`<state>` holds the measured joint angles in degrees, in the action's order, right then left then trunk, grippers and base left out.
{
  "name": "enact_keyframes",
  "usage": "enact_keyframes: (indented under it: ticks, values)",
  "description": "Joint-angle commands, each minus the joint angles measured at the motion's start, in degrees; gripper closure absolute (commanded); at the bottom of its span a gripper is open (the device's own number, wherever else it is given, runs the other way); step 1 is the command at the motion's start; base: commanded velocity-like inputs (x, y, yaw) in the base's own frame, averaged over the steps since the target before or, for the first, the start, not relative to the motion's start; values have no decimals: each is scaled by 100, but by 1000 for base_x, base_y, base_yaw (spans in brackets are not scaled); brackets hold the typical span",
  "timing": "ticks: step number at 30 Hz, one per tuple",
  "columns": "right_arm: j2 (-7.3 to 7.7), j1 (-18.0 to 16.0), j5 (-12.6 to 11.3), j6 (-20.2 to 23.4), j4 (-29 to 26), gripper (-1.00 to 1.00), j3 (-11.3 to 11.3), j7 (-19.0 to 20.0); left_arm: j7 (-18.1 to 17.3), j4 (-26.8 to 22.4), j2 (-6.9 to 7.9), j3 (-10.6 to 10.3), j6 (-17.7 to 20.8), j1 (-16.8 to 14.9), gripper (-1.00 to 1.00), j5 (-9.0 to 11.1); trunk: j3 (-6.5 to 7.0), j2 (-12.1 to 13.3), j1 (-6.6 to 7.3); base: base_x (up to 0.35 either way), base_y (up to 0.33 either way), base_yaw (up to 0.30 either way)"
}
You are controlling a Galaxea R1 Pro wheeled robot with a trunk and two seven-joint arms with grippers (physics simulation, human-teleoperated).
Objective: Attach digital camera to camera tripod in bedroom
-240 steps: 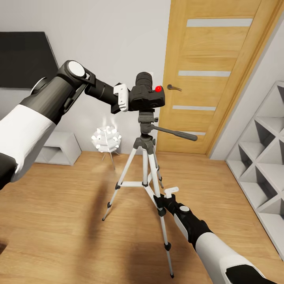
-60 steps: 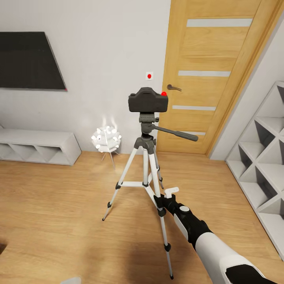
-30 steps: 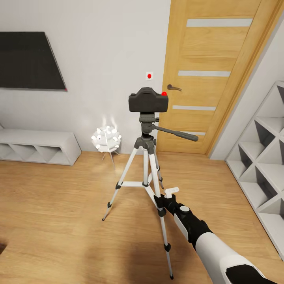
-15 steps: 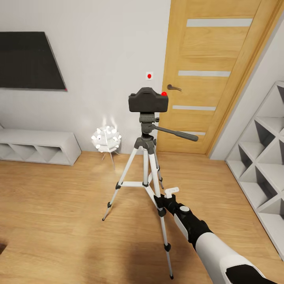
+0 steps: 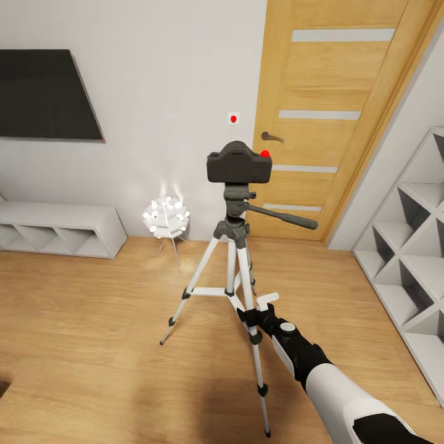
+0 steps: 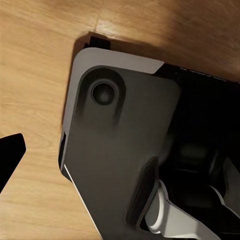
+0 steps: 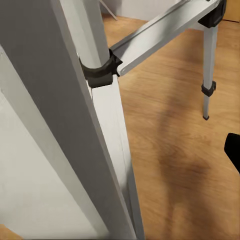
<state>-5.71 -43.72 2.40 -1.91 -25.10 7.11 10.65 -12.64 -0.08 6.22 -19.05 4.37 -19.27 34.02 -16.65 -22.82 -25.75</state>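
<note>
Right gripper (image 5: pixel 258 310) sat low against the near leg of the camera tripod (image 5: pixel 236 246), at the black collar about halfway down that leg. In the right wrist view the leg ran close alongside the lens, and 1 dark fingertip (image 7: pixel 234 150) stood clear of it with bare floor between. The other finger was hidden by the leg. I read that as jaws apart, touching or bracketing the leg rather than clamped on it.

Left gripper: in its wrist view, 1 dark fingertip (image 6: pixel 10 157) showed at the frame edge over plank floor and part of the robot's own body. Nothing lay between the fingers. Jaws looked spread, and I judged it parked low.

Outward from the right gripper, the leg climbed away from me toward the dark grey head. The digital camera (image 5: pixel 238 166) sat on top of that head, red dot on its upper right corner, base meeting the mount plate as far as I could see. The pan handle (image 5: pixel 287 217) stuck out toward my right.

Key relation: the camera lay straight up the tripod's long axis from the right gripper, well above it. That axis was near vertical, and 2 front feet were on the floor. The right arm was the nearer of the 2. The camera looked seated already. My judgement: any further push at the leg risked tipping the stand, so the next move should be a clean release sideways.
</note>
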Motion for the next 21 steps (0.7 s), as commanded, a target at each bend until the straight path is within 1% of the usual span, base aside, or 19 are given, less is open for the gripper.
enact_keyframes:
  ticks: [1, 15, 21]
  values:
    - [0, -5, 25, -20, 5, -100, 1, 7, -20, -1, 2, -37, 29, -2, -100, 61, -9, -10, -3, 0, 0, 0]
    - [0, -5, 24, -20, -3, -100, 1, 7, -19, -1, 2, -37, 27, 65, -100, 63, -9, -10, -3, 0, 0, 0]
    - [9, -5, 31, -20, -14, -100, 1, 38, -19, -1, 2, -37, -86, 81, -100, 67, -9, -10, -3, 0, 0, 0]
